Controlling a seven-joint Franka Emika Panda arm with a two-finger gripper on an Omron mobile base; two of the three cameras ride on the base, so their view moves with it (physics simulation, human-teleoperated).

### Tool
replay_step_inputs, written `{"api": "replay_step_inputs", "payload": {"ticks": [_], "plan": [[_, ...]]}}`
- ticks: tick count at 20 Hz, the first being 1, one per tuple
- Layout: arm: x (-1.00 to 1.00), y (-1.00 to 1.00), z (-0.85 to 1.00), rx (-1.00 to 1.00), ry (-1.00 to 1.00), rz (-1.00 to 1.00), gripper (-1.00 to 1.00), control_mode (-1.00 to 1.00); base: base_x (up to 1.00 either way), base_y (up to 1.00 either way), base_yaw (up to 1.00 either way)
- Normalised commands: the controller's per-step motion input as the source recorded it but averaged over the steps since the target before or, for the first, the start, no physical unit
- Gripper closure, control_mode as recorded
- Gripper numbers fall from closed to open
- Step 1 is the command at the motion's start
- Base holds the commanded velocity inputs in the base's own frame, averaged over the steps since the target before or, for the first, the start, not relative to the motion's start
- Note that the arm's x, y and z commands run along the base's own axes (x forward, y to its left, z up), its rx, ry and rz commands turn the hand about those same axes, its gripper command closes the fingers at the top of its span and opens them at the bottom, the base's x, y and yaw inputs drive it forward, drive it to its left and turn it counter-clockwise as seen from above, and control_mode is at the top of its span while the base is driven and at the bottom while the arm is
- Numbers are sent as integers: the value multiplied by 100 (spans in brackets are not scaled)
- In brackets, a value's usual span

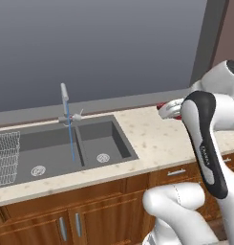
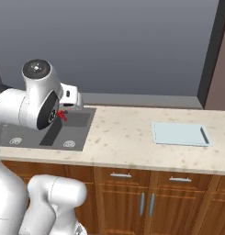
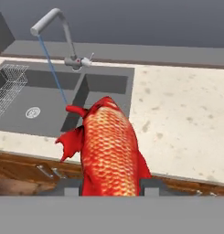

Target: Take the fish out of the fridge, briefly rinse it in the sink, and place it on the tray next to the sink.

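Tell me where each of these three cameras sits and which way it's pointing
Left base view: behind the arm to its left, facing forward and down at the sink with water running from the tap; white arm at right.
Right base view: behind to the right, facing the counter and tray; arm at left.
Hand view: on the hand, looking along the gripper shut on the fish.
Shared: sink and counter in all three.

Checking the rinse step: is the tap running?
On: a thin blue stream falls from the tap into the sink's left basin.
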Motion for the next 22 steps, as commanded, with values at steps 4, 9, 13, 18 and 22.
{"api": "replay_step_inputs", "payload": {"ticks": [4,9,13,18,22], "plan": [[56,43,-44,0,17,36,100,-100,0,0,0],[37,54,-52,0,2,27,100,-100,0,0,0],[34,60,-58,2,-3,23,100,-100,0,0,0],[44,56,-48,11,-11,17,100,-100,0,0,0],[45,38,-23,18,-11,13,100,-100,0,0,0]]}}
